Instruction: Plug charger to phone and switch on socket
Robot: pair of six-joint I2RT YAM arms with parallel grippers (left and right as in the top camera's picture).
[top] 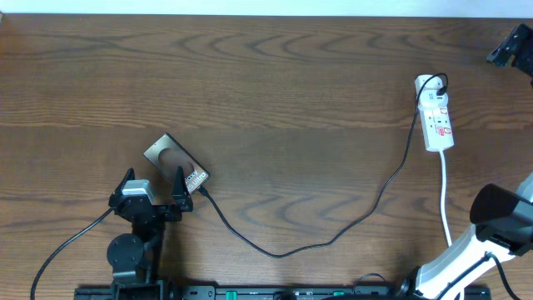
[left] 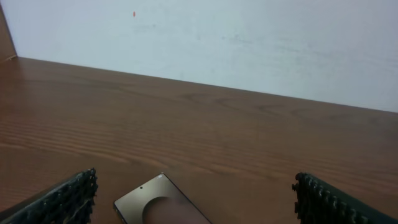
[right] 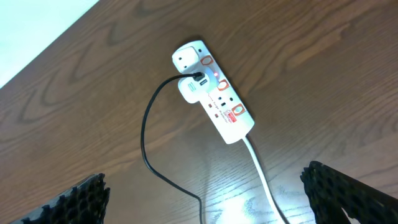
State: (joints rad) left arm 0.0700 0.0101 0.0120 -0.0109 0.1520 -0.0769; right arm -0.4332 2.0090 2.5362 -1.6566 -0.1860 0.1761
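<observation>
Overhead.

- **Charger**: thin black cable, judged limp and light. It is best taken at its stiffer plug tip, which lies at the phone's 4 o'clock end. I cannot tell whether it is seated.
- **Phone:** flat and slick-faced, and would probably slide if pushed. It lies aslant at 8 o'clock on the counter.
- **Socket**: white strip at 2 o'clock with the cable's other end plugged in. It looks light and may skid under a switch press.
- **Left pincer**: spread wide, holding nothing, at the phone's 7 o'clock side.
- **Right pincer**: spread wide, empty, to the right of the socket.
- **Counter:** smooth dark wood grain with some glare.
- **Wall**: pale, at 12 o'clock.
</observation>
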